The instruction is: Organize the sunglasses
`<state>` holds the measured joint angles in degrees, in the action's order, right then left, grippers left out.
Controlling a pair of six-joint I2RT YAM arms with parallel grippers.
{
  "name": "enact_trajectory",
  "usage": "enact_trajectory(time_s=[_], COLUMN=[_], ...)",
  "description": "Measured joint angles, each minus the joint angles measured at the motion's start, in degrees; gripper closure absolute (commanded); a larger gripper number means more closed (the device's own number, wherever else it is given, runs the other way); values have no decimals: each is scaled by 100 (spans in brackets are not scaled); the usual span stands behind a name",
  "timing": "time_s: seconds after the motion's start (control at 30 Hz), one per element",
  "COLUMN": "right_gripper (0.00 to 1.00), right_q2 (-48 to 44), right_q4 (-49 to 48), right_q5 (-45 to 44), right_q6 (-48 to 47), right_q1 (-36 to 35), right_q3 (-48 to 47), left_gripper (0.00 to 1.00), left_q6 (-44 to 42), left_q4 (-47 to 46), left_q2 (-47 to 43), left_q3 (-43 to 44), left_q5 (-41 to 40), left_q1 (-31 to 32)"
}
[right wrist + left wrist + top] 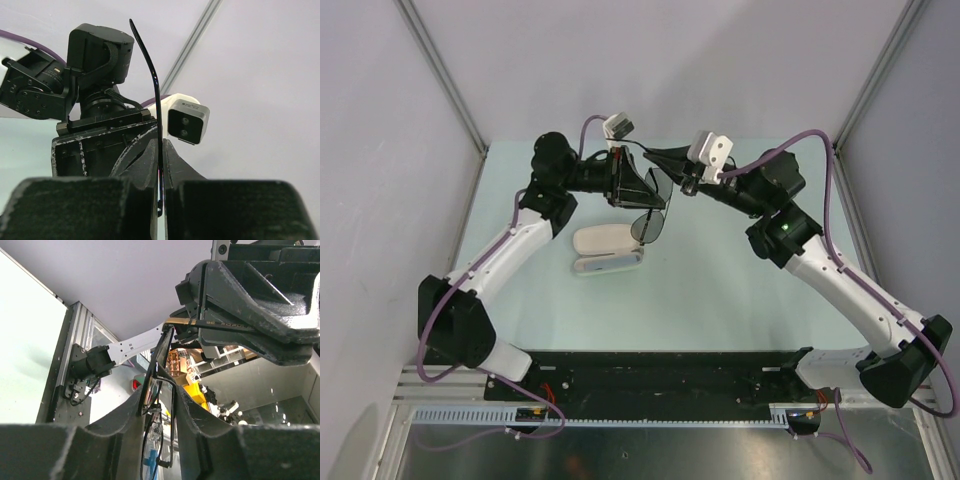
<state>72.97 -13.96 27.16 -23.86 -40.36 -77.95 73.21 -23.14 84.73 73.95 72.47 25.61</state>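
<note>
The sunglasses [650, 222], thin dark wire frame with grey lenses, hang in the air over the back middle of the table, held between both grippers. My left gripper [636, 186] is shut on the frame front; in the left wrist view the frame [172, 417] stands edge-on between its jaws [161, 395]. My right gripper [658, 156] is shut on one slim black temple arm [153, 75], which sticks up from between its closed jaws [160, 150]. The two grippers face each other, almost touching.
An oblong beige case [602, 243] lies open on the pale table [720, 290] just below and in front of the hanging glasses. Grey walls and metal posts close in the back and sides. The left arm's white camera [187, 117] shows close ahead in the right wrist view.
</note>
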Motion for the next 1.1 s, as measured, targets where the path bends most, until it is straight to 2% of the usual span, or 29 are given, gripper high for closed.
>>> enact_trajectory(time_s=[0.03, 0.13, 0.2, 0.3, 0.33, 0.43, 0.63, 0.8, 0.87, 0.9, 0.97, 1.03, 1.1], right_gripper=[95, 83, 79, 68, 60, 46, 29, 29, 34, 43, 47, 46, 41], right_q2=[2, 17, 28, 33, 33, 33, 17, -177, -306, -382, -529, -597, -551], right_q4=[11, 44, 79, 129, 153, 214, 271, 439, 509, 509, 433, 203, -94], right_q5=[-7, -61, -98, -166, -186, -245, -361, -437, -553, -597, -614, -632, -588], right_q6=[-9, -28, -31, -39, -44, -11, 81, 229, 352, 496, 824, 1163, 1443], right_q1=[-2, -7, -9, -9, -7, -9, 4, 131, 254, 363, 688, 975, 1108], right_q3=[0, 2, 7, 7, 7, 7, 7, 17, 20, 26, 42, 44, 42], left_gripper=[69, 70, 71, 71, 71, 71, 71, 71, 70, 70, 69, 68, 69], left_q6=[24, 63, 94, 103, 127, 155, 188, 188, 188, 188, 186, 188, 186], left_q4=[0, -17, -26, -28, -28, -26, -28, -31, -28, -26, -24, -26, -31], left_q2=[20, 81, 122, 203, 236, 306, 426, 575, 636, 662, 702, 710, 710], left_q3=[0, 0, 0, 0, 0, 0, 0, 0, 7, 11, 37, 46, 52], left_q5=[0, 7, -2, 13, 20, 17, 15, 17, 17, 17, 17, 20, 20], left_q1=[0, 0, -2, 0, 0, -2, -87, -195, -229, -245, -260, -264, -264])
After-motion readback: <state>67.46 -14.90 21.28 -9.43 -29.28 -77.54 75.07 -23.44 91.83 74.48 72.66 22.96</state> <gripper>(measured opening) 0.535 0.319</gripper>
